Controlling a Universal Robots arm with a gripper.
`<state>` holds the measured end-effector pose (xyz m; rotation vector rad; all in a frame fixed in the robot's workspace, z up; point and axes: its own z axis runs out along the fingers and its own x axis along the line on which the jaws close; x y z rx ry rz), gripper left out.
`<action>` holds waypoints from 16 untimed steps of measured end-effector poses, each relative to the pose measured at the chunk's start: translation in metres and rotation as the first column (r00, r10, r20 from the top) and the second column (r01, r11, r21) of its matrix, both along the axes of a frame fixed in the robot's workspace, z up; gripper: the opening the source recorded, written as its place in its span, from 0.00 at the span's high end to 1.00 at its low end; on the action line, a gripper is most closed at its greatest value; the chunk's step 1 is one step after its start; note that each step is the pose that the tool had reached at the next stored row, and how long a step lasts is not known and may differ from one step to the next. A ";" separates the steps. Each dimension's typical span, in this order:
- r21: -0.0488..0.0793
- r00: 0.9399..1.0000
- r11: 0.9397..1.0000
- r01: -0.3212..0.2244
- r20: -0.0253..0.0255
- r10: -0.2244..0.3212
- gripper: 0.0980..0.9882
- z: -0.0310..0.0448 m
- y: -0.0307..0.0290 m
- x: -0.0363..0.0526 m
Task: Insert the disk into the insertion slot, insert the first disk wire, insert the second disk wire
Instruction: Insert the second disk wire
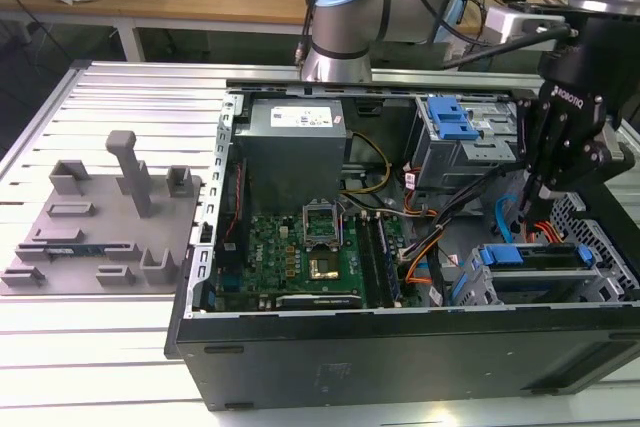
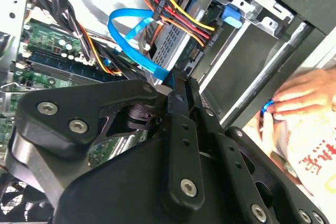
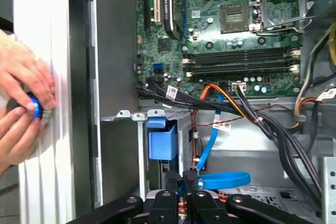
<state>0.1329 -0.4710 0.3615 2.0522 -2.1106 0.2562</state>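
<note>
The disk [image 1: 530, 255], framed by its blue carrier [image 3: 161, 140], lies inside the grey insertion slot [image 1: 470, 285] at the case's front right in the exterior view. A red, yellow and black wire bundle [image 2: 178, 17] runs to the disk's rear edge. My gripper [image 1: 538, 202] hangs just behind the slot. In both wrist views its fingertips are close together on the end of a flat blue wire [image 2: 131, 32], which loops beside them [image 3: 226, 179]. The gripper [image 3: 189, 179] is close to the disk's rear edge, and the wire's plug is hidden between the fingers.
A person's hands [image 3: 23, 103] hold a small blue thing just outside the case wall [image 3: 79, 77]. A taller grey cage with a blue latch [image 1: 455, 127], the motherboard [image 1: 300, 247] and black cable bundles [image 3: 273, 124] crowd the case. A grey fixture plate [image 1: 100, 217] lies at the exterior view's left.
</note>
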 end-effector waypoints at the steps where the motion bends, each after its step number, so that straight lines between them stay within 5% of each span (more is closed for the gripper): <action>1: 0.023 1.000 1.000 0.000 0.000 0.000 0.93 -0.0001 -0.0029 0.0002; 10: 0.088 1.000 0.996 0.000 0.000 0.000 0.93 -0.0001 -0.0260 0.0043; 16: 0.136 1.000 0.991 0.001 -0.004 -0.001 0.93 -0.0011 -0.0346 0.0077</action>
